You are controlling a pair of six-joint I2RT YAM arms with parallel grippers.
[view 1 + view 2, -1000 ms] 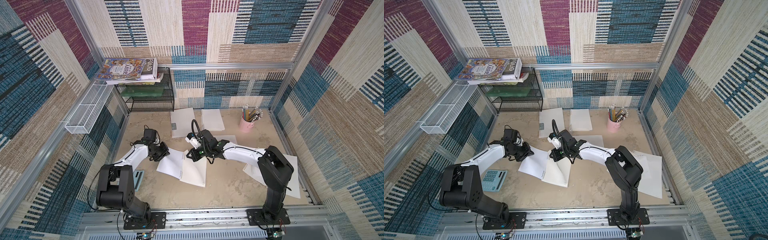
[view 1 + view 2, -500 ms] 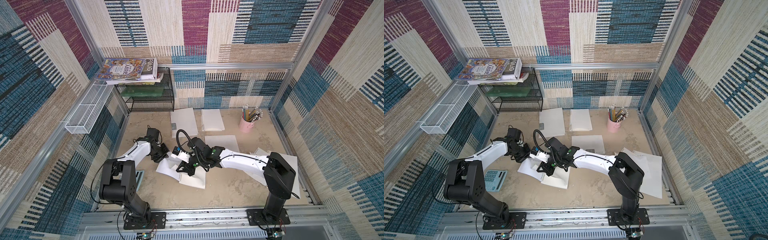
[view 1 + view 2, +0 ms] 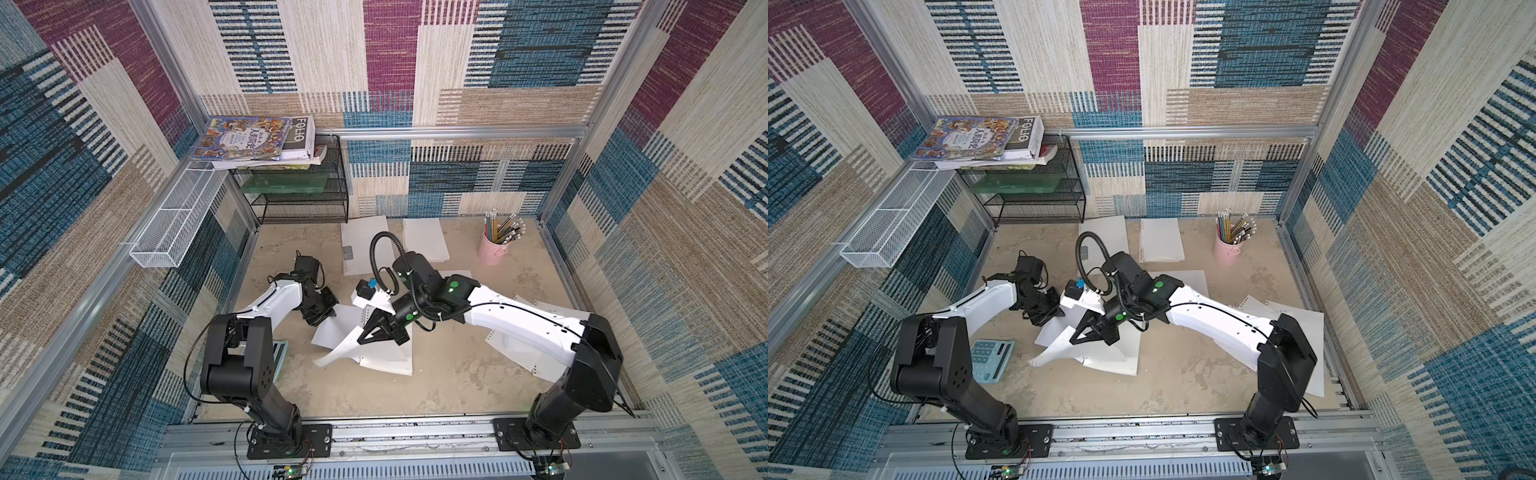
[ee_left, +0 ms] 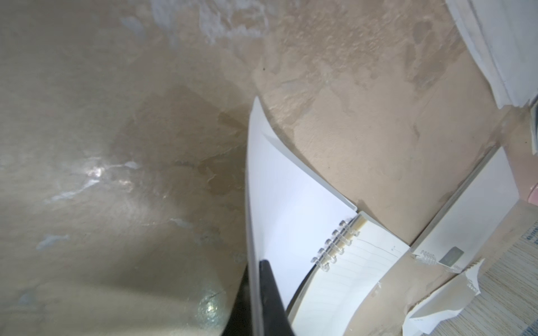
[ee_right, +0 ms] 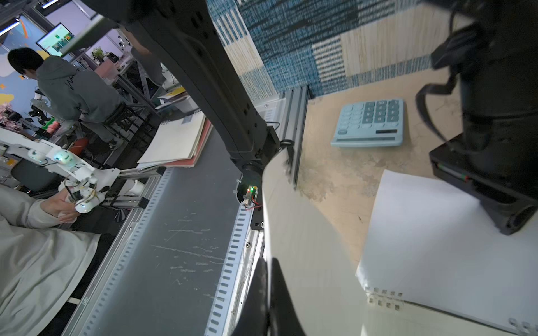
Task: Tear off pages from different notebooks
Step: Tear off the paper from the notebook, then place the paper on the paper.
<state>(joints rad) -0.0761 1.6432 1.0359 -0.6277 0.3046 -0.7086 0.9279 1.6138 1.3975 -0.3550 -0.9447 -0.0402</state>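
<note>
Views from the top are both showing the right claw (image 3: 362,340) pinching a curling plain white paper page (image 3: 337,353) above the open white wire-spiral-bound notebook (image 3: 390,361), lying midway on the beige desk (image 3: 440,386). Left wrist view: the left claw (image 4: 258,272) is squeezing shut on that notebook's turned-back leaf. Right wrist view: the right claw's tips are gripping the page's edge.

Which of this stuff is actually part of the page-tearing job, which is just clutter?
Job: open notebook held by left gripper, page pinched by right gripper, back notebooks, loose pages.
Lying about: calculator, pencil cup, books, wire rack, mesh basket.
</note>
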